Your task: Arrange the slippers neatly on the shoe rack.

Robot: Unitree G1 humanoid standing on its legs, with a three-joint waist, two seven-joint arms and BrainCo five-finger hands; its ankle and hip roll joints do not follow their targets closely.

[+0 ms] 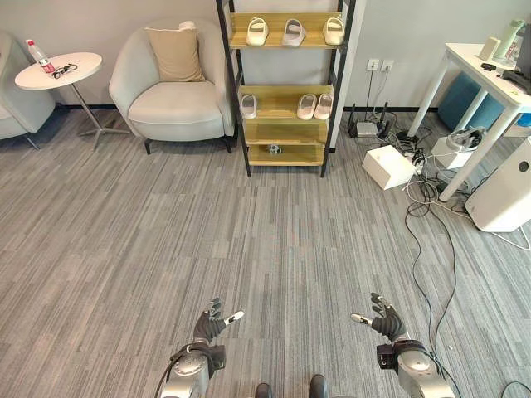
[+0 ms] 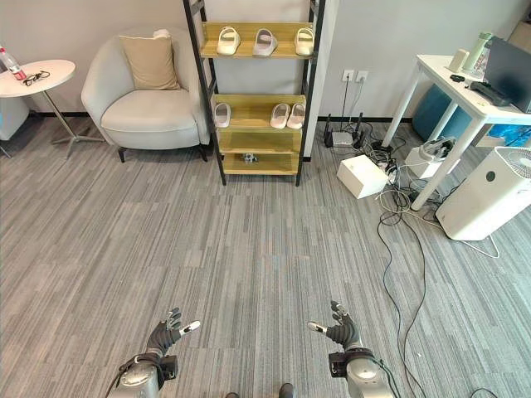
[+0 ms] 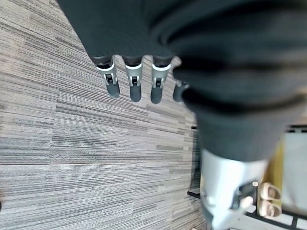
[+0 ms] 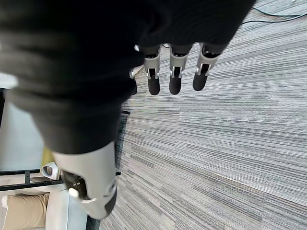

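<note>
Evidently left hand (image 1: 211,325), right hand (image 1: 383,318) fingers straight, empty.

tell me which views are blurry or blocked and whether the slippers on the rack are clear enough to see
Left eye view: even light, the slippers on the shoe rack are sharp but small. Left wrist view: the left hand has a dark cover, close and out of focus, blocking much of the frame; carpet sharp. Right wrist view: the same for the right hand.

head eyes: high, downward, share shoe rack (image 1: 285,83); wrists: close, facing carpet (image 3: 72,143)
</note>
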